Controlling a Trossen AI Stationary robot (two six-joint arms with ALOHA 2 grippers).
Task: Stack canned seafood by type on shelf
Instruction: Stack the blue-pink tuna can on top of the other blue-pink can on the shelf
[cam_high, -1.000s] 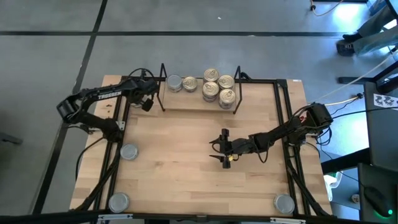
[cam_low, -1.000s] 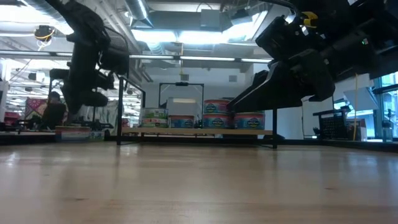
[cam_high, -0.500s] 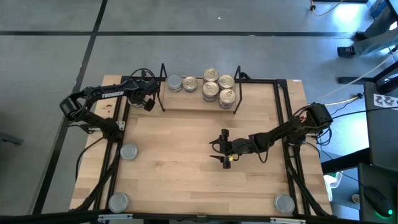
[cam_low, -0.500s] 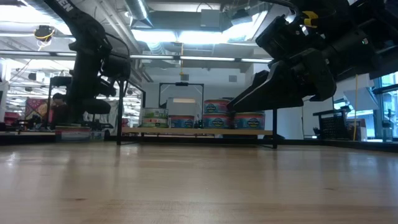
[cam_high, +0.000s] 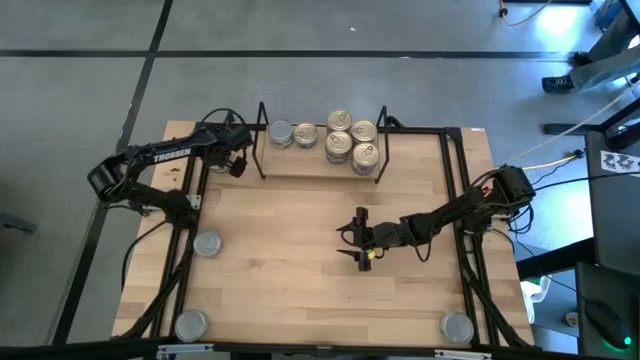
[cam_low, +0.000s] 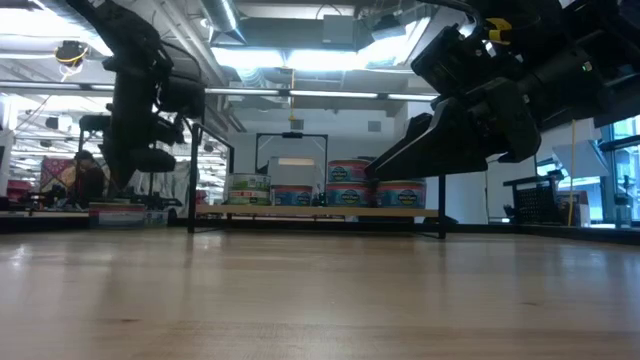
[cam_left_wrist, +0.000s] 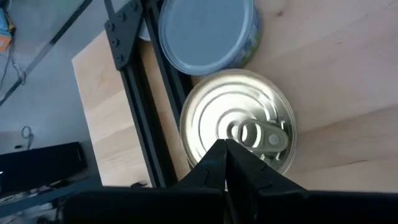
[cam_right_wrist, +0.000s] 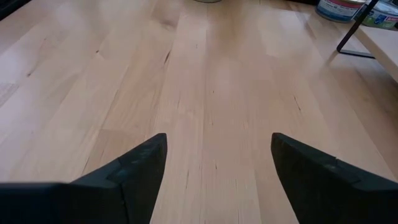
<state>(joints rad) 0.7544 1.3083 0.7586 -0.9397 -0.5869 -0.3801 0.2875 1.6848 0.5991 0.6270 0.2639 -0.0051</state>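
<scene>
**A:** Where do the tins sit?

**B:** Most stand on the shelf (cam_high: 320, 160), a thin black wire rack with upright end frames and a pale wood base, at the table's far edge. Two round tins (cam_high: 280, 133), one with a flat grey lid and one gold-lidded, stand at its left end; four gold-lidded tins (cam_high: 352, 140) with ribbed lids and pull tabs cluster to the right. Three more grey-lidded tins (cam_high: 208, 244) sit inside the black rails, two at the table's left edge and one at the near right corner.

**A:** And the arms?

**B:** The left gripper (cam_high: 237, 165) hangs just outside the shelf's left end frame, its dark fingers (cam_left_wrist: 227, 165) pressed together, empty. The right gripper (cam_high: 361, 238) hovers low over the bare blond wooden table (cam_high: 300, 260), its flat black jaws spread wide, nothing between them.
</scene>
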